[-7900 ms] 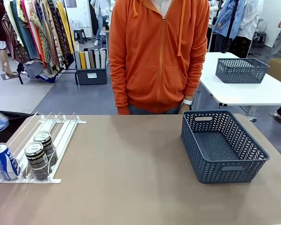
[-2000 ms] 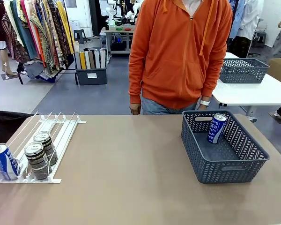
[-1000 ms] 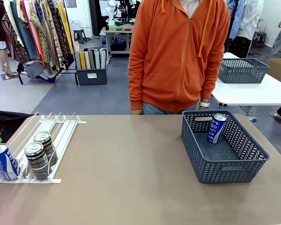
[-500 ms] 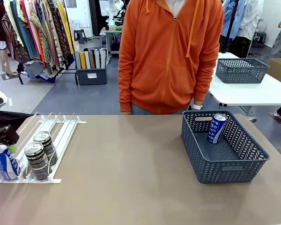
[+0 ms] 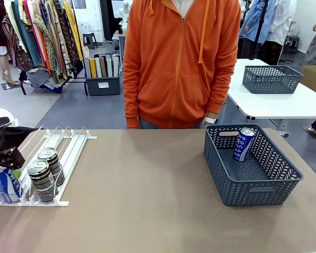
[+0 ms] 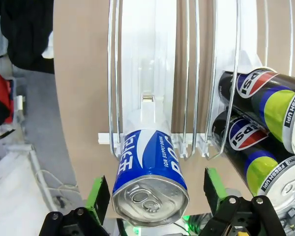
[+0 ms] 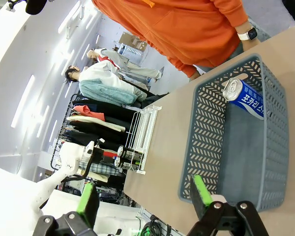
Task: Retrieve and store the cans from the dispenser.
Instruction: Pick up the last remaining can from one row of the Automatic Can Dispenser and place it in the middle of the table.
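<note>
1. The bench (image 5: 147,211) carries a grey lattice basket (image 5: 263,190) at 3 o'clock. One stored Pocari can (image 5: 243,144) leans against the basket's 12 o'clock wall.
2. The wire dispenser (image 5: 73,153) sits at 8 o'clock, holding two dark Pepsi cans (image 5: 42,179) and a front Pocari can (image 5: 4,182) at the end stop.
3. The left end effector (image 6: 155,191) straddles that front can with its jaws wide and pads apart from it, so this looks like the approach step. The next move probably calls for closing squarely, then lifting clear of the stop.
4. The right end effector (image 7: 145,194) hangs open and empty.
</note>
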Motion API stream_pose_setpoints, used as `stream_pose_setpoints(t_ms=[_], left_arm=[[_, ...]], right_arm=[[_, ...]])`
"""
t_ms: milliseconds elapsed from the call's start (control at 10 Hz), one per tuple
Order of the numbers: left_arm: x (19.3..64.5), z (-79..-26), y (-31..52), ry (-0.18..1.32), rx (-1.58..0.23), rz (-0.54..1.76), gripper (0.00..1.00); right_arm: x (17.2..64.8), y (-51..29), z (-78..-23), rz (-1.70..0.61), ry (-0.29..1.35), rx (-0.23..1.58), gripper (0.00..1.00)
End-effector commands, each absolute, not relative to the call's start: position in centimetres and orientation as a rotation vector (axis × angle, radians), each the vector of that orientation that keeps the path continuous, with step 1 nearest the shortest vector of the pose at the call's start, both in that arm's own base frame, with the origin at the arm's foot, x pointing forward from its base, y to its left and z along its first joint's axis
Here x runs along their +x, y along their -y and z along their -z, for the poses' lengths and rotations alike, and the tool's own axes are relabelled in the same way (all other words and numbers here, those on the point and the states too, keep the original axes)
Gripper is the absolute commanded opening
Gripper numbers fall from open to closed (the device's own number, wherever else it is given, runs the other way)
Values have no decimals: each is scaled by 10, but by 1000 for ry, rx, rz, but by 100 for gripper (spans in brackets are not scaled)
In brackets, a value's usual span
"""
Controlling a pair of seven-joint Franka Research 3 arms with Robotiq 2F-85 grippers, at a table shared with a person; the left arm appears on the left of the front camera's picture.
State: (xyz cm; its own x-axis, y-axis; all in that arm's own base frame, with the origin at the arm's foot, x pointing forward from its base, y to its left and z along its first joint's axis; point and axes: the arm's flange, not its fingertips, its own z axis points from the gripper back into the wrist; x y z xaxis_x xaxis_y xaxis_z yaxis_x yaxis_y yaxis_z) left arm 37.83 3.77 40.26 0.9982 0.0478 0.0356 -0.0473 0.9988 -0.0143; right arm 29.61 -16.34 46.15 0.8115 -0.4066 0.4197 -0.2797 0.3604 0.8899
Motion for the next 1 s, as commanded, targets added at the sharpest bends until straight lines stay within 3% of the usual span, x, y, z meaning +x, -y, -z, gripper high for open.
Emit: stream_pose_setpoints(t_ms=[0,100,200,700,900], left_arm=[[378,-404,-33,50,-14,-60,68],[378,-404,-33,52,-11,-60,9],[377,-405,-34,58,-18,-61,0],[377,-414,-34,88,5,-55,0],[364,-446,-32,157,50,4,0]], right_arm=[[299,162,-464,89,690,1244,100],[299,162,-464,89,690,1244,100],[299,162,-464,89,690,1244,100],[299,162,-464,89,690,1244,100],[299,162,-464,89,690,1244,100]])
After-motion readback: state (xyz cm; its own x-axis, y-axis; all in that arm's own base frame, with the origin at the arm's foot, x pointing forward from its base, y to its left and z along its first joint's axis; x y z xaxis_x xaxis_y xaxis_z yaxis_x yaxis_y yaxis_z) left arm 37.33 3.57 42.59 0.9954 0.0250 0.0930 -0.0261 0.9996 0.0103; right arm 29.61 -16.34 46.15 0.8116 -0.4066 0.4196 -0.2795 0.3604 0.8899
